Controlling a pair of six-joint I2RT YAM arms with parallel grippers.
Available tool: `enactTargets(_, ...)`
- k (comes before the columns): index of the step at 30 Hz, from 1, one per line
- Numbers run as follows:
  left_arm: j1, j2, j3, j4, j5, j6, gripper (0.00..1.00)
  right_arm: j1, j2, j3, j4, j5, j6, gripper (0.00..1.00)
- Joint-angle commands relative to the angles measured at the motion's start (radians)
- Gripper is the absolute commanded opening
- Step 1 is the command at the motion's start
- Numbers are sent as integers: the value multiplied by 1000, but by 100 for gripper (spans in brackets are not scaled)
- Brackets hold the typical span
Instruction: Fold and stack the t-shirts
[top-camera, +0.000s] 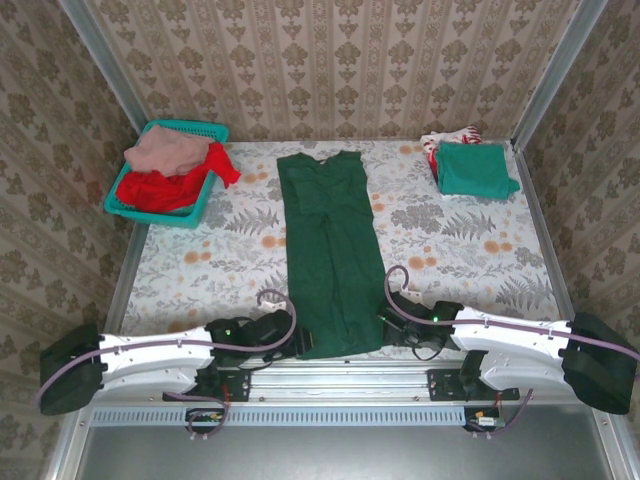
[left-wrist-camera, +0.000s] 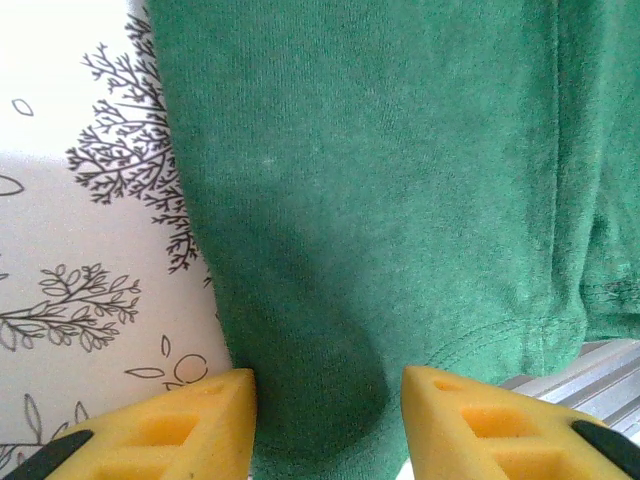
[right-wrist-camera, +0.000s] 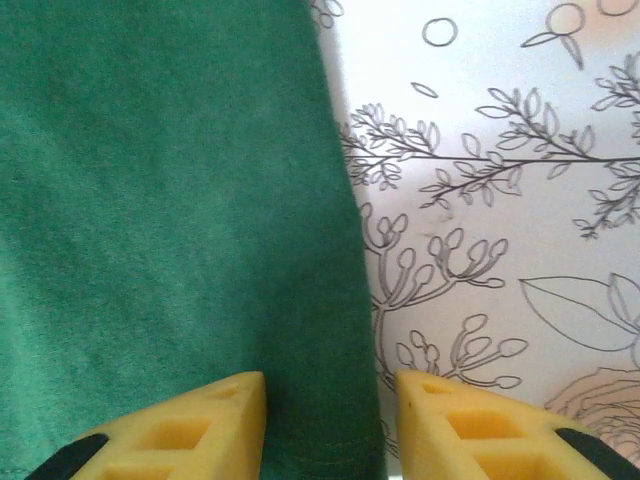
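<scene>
Green tee (top-camera: 330, 250) – pos.? (OP)
Flat, lengthwise at table (top-camera: 200, 255) ctr. Collar at far end, hem at near edge. (TECH)
L gripper (left-wrist-camera: 325, 385) – status? (OP)
At hem, L corner. Jaws released, cloth lying btw. them. Pad contact w/ cloth: cannot tell. (TECH)
R gripper (right-wrist-camera: 328, 385)? (OP)
At hem, R corner. Jaws released, straddling tee's R edge, one pad over cloth, one over table. (TECH)
Other tees? (OP)
Red tee (top-camera: 165, 192) w/ pink tee (top-camera: 165, 150) on top, both in basket (top-camera: 215, 131), far L. Teal tee (top-camera: 475, 168) folded, far R, lying on white-red tee (top-camera: 440, 140). (TECH)
</scene>
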Motion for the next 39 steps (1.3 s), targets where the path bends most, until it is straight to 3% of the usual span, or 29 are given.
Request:
enactTargets(1,-5,17,0,-1,29,-6,43,13,16,-4,182,-93,-1,39)
enactTargets(5,-6,-13,-8,-63,36,-9,37,15,41,9,198,-98,-7,37)
enactTargets(10,-2,-102,-18,-117,18,-7,8,18,64,29,174,-83,-10,27)
enactTargets(15,5,-122,-35,-68,22,5,0,24,6,37,102,-45,1,20)
enactTargets(20,61,-134,-23,-34,46,42,0,24,-75,84,-13,5,-15,10)
enactTargets(23,183,-191,33,-95,89,123,0,-6,-82,162,-85,39,-59,6)
enactTargets(28,480,-164,169,-150,253,300,0,-145,31,294,-77,15,-184,5)
enactTargets(33,684,62,320,-92,402,431,0,-275,216,467,-21,-64,-310,6)
enactTargets(39,807,360,483,-27,535,531,0,-390,473,682,-18,-141,-417,6)
